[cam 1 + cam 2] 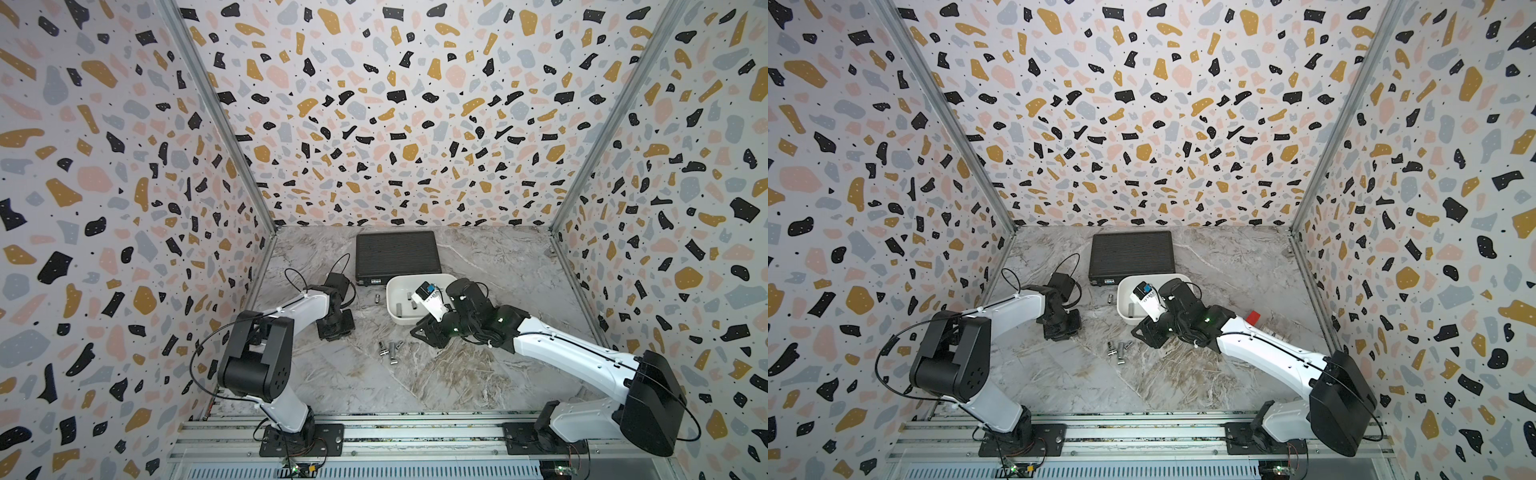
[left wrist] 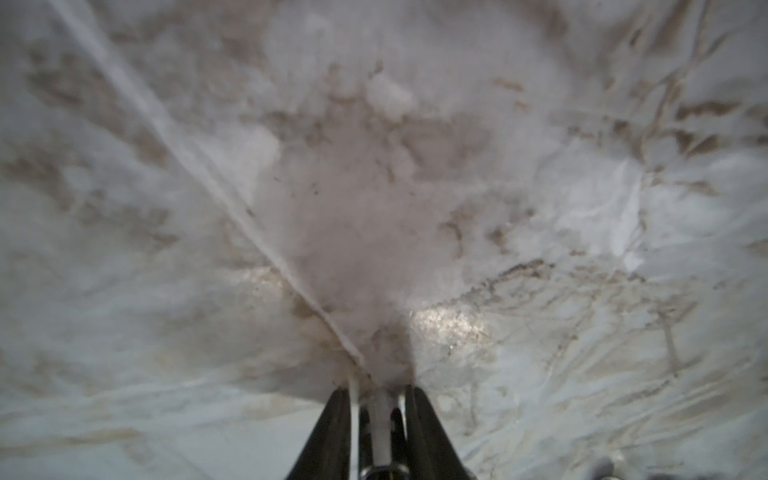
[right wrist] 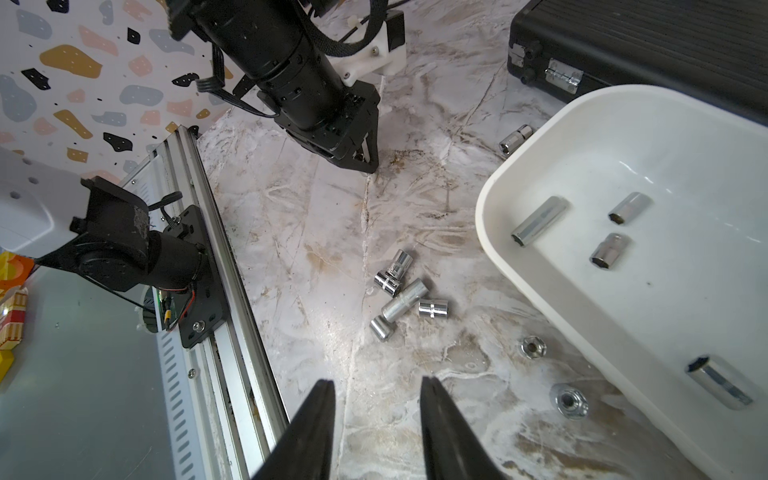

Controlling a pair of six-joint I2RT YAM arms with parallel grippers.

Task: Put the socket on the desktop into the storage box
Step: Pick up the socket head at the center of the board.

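Seemingly, a socket (image 2: 381, 424) is pinched by the closed left gripper (image 2: 378, 391) on the desktop (image 2: 166, 249); the right gripper (image 3: 377, 399) is held parted, empty; loose sockets (image 3: 401, 297) are seen mid-frame, near the storage box (image 3: 488, 216).

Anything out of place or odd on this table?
Loose chrome sockets lie scattered on the grey-white marble desktop: a cluster of five, two on end beside the white plastic storage box, one near the black ribbed case. Unfinished work rather than a spill; nothing looks damaged.
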